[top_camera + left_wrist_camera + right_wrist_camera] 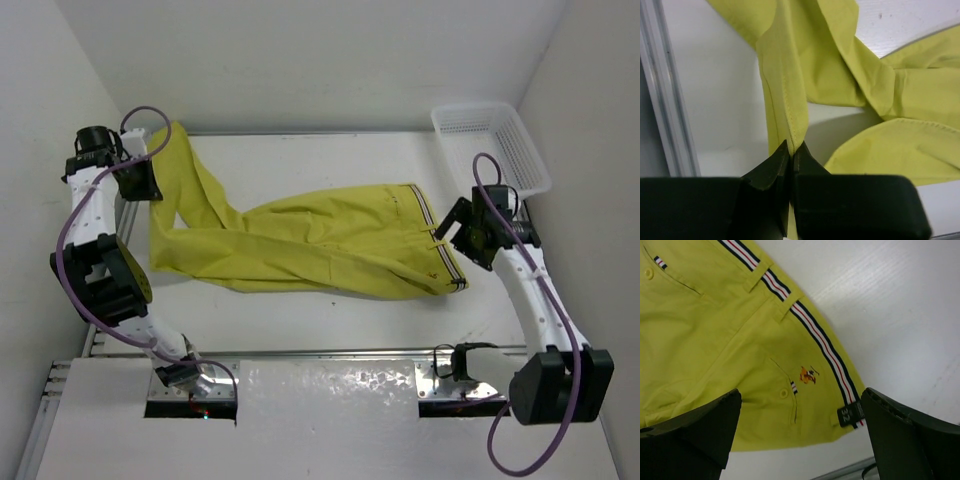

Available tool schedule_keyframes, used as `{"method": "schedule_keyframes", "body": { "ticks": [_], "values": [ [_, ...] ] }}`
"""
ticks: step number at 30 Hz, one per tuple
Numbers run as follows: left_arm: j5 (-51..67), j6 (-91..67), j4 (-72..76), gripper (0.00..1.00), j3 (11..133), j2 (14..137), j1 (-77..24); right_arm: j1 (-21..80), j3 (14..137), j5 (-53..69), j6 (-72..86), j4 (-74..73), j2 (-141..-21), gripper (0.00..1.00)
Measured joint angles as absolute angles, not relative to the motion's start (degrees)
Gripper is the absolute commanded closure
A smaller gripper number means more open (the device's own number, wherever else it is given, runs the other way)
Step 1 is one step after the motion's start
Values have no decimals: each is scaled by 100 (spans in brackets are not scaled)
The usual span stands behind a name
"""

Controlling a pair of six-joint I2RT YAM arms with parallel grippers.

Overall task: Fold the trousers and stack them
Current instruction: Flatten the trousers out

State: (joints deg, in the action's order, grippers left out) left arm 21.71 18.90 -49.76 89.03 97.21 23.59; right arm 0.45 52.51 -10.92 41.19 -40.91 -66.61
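The mustard yellow-green trousers (320,240) lie across the white table, waistband with striped trim (440,235) at the right, legs running left. My left gripper (150,170) is shut on a trouser leg end at the far left and holds it lifted; in the left wrist view the cloth (787,95) runs up from between the closed fingertips (791,147). My right gripper (462,232) is open and hovers over the waistband corner; in the right wrist view its fingers (700,425) stand wide on either side of the back pocket (790,395) and size label (850,414).
A white plastic basket (492,145) stands at the back right corner. White walls close in on the left, back and right. A metal rail (330,352) runs along the table's near edge.
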Motion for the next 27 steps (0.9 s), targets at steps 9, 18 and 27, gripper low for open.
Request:
{"method": "schedule_keyframes", "body": {
  "ticks": [9,18,27],
  "values": [
    [2067,2099,-4950,100,8694,9487,2359,45,4077,-1129,5500,-4482,-5625,1],
    [1894,2257,-4950,100,8630,9439,2359,45,3271,-692,6342,-4047,-5994,8],
    [2257,2213,-5297,100,8943,9393,2624,47,3461,-1640,5931,-3273,-6541,100]
  ]
}}
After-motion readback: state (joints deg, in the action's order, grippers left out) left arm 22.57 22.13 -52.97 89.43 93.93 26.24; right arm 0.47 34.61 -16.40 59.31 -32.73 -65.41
